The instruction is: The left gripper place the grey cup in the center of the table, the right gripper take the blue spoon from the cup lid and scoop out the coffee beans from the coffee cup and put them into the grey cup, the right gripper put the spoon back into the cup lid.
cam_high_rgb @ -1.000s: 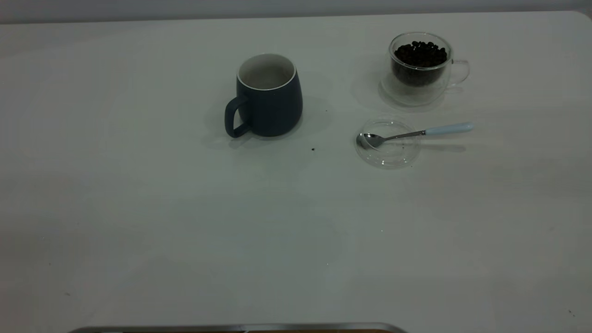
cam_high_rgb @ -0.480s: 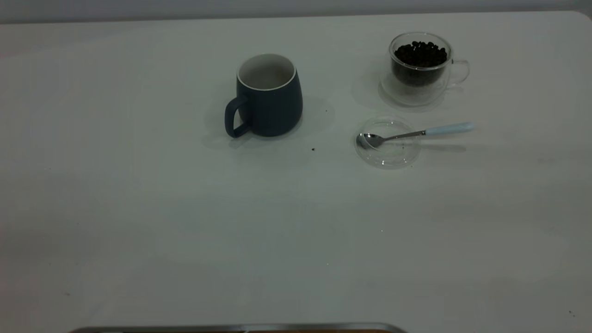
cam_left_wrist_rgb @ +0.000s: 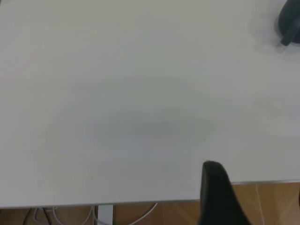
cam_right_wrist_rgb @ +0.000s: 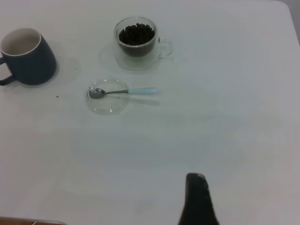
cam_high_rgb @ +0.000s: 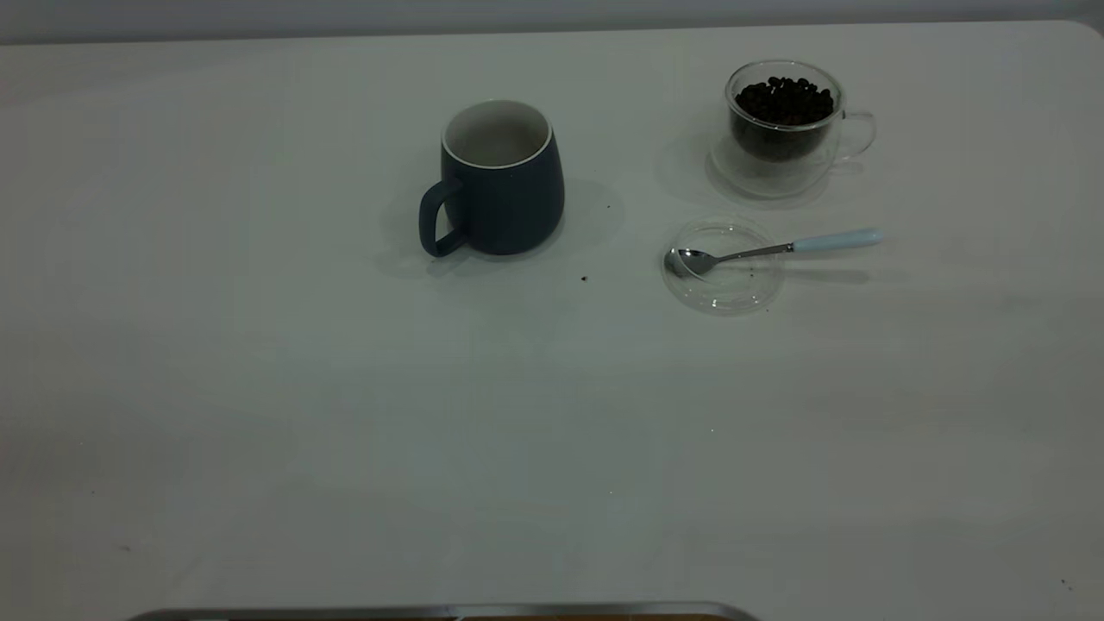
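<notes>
The grey cup [cam_high_rgb: 500,177] stands upright near the table's middle, white inside, handle toward the left; it also shows in the wrist views [cam_right_wrist_rgb: 28,56] [cam_left_wrist_rgb: 290,23]. The glass coffee cup [cam_high_rgb: 783,125] [cam_right_wrist_rgb: 137,40], full of dark coffee beans [cam_high_rgb: 785,97], stands at the back right. In front of it lies the clear cup lid [cam_high_rgb: 723,266] [cam_right_wrist_rgb: 108,97]. The blue spoon [cam_high_rgb: 776,248] [cam_right_wrist_rgb: 124,91] rests with its bowl on the lid and its pale blue handle sticking out to the right. Neither gripper shows in the exterior view. A dark part of my left gripper [cam_left_wrist_rgb: 215,192] hangs over the table's front edge. My right gripper [cam_right_wrist_rgb: 197,199] is held well in front of the lid.
A dark speck [cam_high_rgb: 584,279] lies on the white table [cam_high_rgb: 345,414] between the grey cup and the lid. A metal strip [cam_high_rgb: 431,612] runs along the front edge. Beyond the table edge, the left wrist view shows wooden floor [cam_left_wrist_rgb: 272,197] and cables [cam_left_wrist_rgb: 140,213].
No object has moved. Only faint shadows over the front half of the table have shifted and faded.
</notes>
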Action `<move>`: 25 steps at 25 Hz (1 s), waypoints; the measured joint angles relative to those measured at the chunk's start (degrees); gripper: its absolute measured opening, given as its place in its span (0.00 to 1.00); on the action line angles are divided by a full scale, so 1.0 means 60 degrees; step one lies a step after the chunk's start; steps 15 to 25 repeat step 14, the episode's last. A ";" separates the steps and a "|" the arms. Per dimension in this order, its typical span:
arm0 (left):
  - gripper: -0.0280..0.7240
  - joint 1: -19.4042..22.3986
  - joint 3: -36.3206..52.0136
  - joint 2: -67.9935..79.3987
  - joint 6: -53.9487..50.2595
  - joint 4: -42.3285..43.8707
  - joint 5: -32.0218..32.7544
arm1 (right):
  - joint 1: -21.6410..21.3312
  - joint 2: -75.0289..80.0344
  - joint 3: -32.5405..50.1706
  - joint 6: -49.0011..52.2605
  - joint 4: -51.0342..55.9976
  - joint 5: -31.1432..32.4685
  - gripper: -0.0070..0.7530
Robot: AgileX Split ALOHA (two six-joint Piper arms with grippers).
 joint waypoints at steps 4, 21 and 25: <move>0.67 0.0000 0.0000 0.0000 0.0000 0.0000 0.0000 | 0.0000 0.0000 0.0000 0.0000 0.0000 0.0000 0.78; 0.67 0.0000 0.0000 0.0000 0.0016 0.0000 0.0000 | 0.0000 0.0000 0.0000 0.0000 0.0000 0.0000 0.75; 0.67 0.0000 0.0000 0.0000 0.0016 0.0000 0.0000 | 0.0000 0.0000 0.0000 0.0000 0.0000 0.0000 0.75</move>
